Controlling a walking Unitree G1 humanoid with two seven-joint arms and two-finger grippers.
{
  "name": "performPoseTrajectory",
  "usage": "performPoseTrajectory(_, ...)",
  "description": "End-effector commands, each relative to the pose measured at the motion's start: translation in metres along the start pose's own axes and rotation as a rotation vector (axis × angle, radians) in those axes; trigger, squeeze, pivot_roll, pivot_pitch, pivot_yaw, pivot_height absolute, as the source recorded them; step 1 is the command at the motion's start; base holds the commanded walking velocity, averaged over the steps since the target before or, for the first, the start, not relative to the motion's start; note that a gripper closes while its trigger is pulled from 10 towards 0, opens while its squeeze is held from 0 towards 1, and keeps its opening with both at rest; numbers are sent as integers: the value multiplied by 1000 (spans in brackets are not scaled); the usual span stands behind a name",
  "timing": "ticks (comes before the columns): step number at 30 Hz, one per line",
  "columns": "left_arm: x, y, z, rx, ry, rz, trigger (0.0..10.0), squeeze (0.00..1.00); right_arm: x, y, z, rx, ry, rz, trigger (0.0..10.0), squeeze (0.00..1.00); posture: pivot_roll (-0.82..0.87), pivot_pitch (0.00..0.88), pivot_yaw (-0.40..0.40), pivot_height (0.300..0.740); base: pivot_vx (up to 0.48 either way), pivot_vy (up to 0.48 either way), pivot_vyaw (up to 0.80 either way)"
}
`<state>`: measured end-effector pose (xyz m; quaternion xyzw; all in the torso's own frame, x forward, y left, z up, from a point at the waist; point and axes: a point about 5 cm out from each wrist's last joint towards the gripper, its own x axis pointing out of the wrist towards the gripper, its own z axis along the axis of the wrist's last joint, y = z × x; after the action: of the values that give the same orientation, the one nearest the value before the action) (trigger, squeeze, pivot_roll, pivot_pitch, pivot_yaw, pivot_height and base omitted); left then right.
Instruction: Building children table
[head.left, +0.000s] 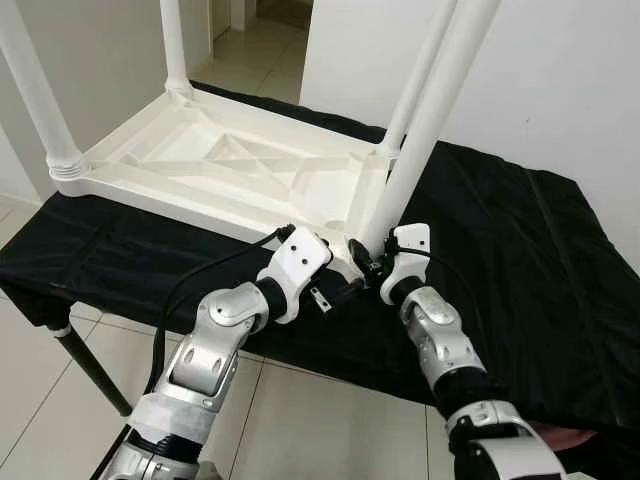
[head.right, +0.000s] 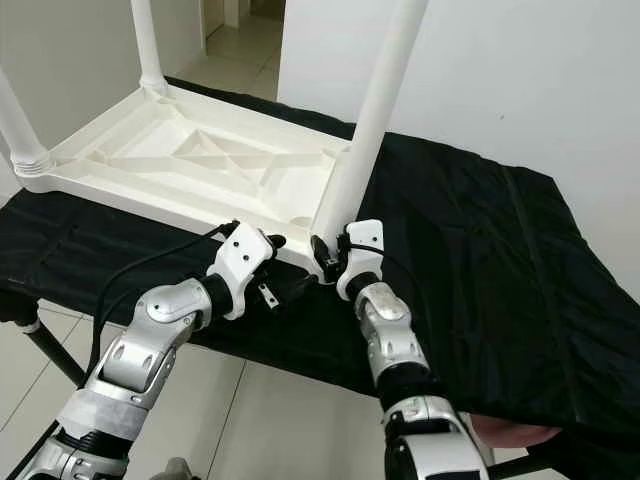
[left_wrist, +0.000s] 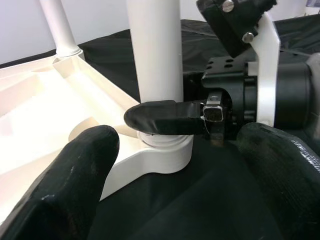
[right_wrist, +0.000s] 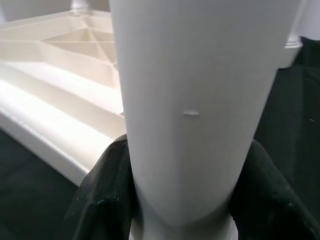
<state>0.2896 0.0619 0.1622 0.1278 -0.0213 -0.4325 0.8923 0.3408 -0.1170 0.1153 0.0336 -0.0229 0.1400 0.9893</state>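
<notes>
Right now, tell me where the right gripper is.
The right gripper is clamped around the base of the nearest table leg, at the near corner of the upturned white tabletop, with the left gripper just beside it.

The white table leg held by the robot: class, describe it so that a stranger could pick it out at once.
On the black cloth-covered bench lies a white plastic tabletop, upside down, with four round white legs standing up from its corners. The white table leg in question rises from the corner nearest the robot. Unlike the other three, its base is clamped by the right gripper, with the open left gripper beside it.
</notes>
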Motion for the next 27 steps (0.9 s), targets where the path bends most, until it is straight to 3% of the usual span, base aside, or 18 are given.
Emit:
performPoseTrajectory(1,2,1,-3,-5,7,67,10000,0,-9,-14,-9,-10,47,-108,10000,0,18,0,-137,740,0,0,0)
performPoseTrajectory(7,0,2,-3,-2,9,70,10000,0,-22,-10,-7,-8,21,-261,10000,0,23,0,-133,740,0,0,0)
performPoseTrajectory(16,-1,3,-4,-2,13,70,10000,0,-34,4,-5,-8,19,-263,10000,35,17,0,-128,740,0,0,0)
performPoseTrajectory(17,0,3,-4,-1,14,68,10000,0,-37,7,-4,-5,15,-255,10000,1000,14,0,-125,740,0,0,0)
performPoseTrajectory(27,1,3,-3,2,11,51,10000,0,-46,0,9,-38,-17,-247,10000,1000,-9,0,-112,740,0,0,0)
